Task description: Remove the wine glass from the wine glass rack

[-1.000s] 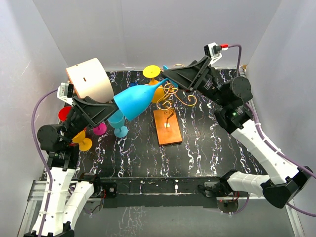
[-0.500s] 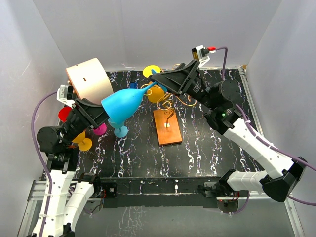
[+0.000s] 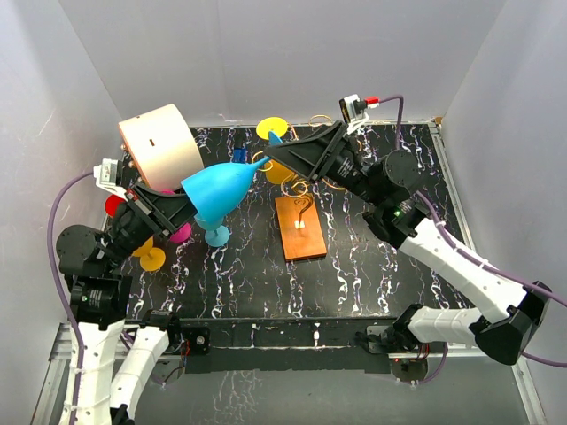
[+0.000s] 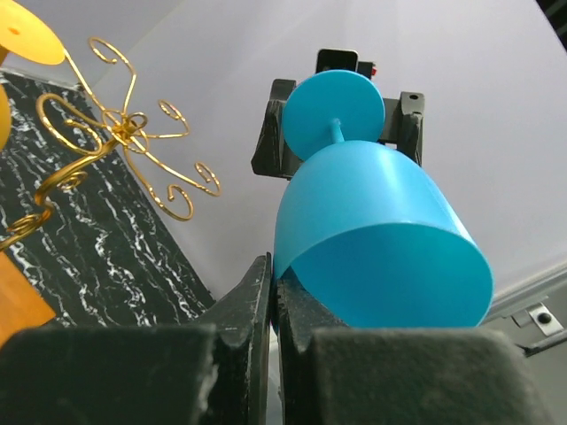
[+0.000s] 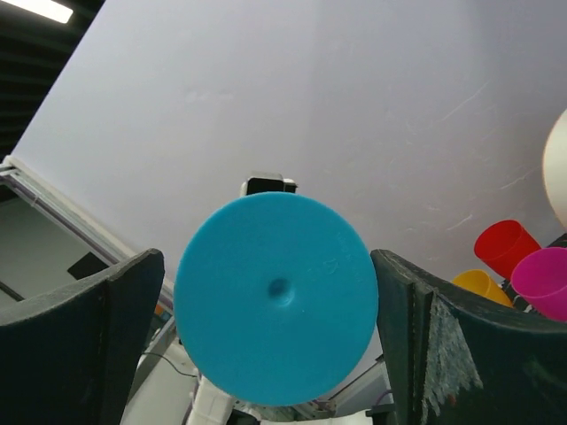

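The blue wine glass (image 3: pixel 220 190) is already clear of the wine glass rack (image 3: pixel 299 228). It hangs on its side in the air between the two arms, above the worktop (image 3: pixel 372 266). The left claw (image 4: pixel 275 285) is clamped on the bowl's rim. The right claw (image 3: pixel 271 156) stands apart on either side of the foot (image 5: pixel 276 297), seemingly touching nothing. I judge the step to be the handover to the left arm. Next, the right arm should back straight off the foot, then the left can lower the glass onto the worktop. From above, the left fingertips are hidden, and the rim pinch looks thin
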`<state>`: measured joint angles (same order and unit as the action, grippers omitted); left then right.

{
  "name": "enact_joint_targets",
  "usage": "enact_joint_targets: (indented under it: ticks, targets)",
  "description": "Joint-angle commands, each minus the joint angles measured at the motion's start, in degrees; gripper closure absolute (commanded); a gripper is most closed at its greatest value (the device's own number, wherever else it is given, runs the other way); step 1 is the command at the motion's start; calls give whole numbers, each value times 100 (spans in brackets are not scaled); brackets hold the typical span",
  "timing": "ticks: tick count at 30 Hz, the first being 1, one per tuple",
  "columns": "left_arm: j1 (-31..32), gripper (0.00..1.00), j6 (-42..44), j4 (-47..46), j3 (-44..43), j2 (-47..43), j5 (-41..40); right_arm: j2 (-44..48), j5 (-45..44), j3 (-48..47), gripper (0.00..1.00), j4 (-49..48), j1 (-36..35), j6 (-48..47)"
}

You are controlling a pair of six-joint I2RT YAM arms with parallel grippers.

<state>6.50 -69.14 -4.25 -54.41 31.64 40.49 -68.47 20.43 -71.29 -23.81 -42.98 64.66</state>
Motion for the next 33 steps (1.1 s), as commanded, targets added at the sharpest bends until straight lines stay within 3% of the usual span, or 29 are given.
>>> enact_joint_targets:
  ticks: [1, 9, 12, 18, 21, 26, 33]
  targets:
    - [16, 100, 822, 1359, -628, -55, -237, 470, -393, -2, 2, 369, -67, -875]
    - [13, 100, 1016, 1868, -686, -367, -353, 959, -1238, -113, 2, 1243, -31, -1978]
    - [16, 100, 1643, 3312, -1115, -312, -908, 1197, -1711, -172, 2, 1557, -35, -2474]
    - [18, 100, 2735, 6849, -2438, 83, -2946, 1769, -2830, -123, 2, 1955, -35, -3430]
    - [18, 100, 2902, 7755, -2915, 98, -3595, 1943, -3164, -129, 2, 2011, -31, -3781]
    - [18, 100, 3072, 8619, -3218, 97, -4369, 2056, -3442, -161, 2, 2045, -34, -4110]
    - [18, 100, 2987, 8687, -2335, 443, -4785, 2095, -3432, -202, 2, 2214, -32, -4128]
